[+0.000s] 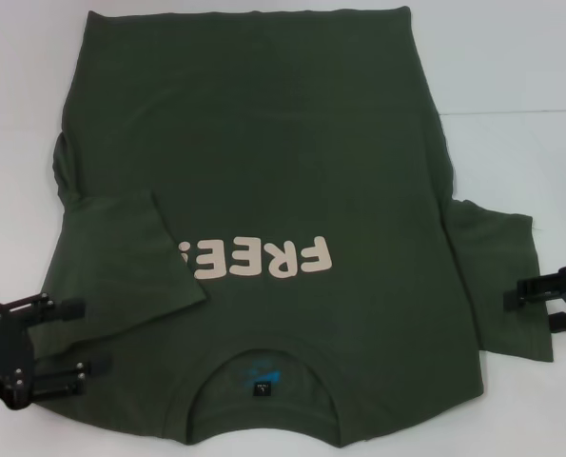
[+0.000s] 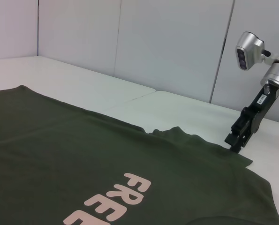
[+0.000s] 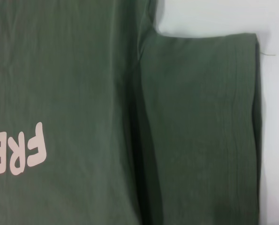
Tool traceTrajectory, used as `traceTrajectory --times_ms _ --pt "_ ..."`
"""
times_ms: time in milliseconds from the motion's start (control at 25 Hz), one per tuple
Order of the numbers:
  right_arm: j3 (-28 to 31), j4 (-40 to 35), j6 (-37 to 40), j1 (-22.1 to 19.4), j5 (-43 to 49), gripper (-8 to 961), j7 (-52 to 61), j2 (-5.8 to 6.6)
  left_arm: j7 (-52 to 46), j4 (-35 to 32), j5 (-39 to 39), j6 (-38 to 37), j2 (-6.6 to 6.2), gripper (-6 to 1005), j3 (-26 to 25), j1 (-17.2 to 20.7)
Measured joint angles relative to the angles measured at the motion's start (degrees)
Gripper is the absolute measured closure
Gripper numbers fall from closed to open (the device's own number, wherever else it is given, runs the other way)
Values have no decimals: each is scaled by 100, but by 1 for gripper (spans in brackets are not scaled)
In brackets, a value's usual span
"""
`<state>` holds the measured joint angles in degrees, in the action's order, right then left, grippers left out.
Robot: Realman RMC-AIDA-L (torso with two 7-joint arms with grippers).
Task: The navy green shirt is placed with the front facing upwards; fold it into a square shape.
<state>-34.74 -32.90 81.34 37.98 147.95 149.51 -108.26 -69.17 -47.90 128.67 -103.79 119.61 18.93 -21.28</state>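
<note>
Shirt (image 1: 263, 171) between left hand (image 1: 68, 343), right hand (image 1: 516, 293)

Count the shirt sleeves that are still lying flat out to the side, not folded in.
1: the right sleeve, beside the right gripper. The left sleeve is folded onto the shirt.

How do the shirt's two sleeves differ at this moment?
The left sleeve is folded inward over the shirt front, covering the end of the FREE! lettering; the right sleeve lies spread flat on the white table. The left gripper sits open at the left sleeve; the right gripper is at the right sleeve's edge.
</note>
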Motion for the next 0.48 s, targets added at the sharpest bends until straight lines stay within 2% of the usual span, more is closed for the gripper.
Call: traceTrajectory --times_ms 480 --pt "3 6 -5 8 -6 31 -2 -61 0 -9 0 -1 0 187 -13 2"
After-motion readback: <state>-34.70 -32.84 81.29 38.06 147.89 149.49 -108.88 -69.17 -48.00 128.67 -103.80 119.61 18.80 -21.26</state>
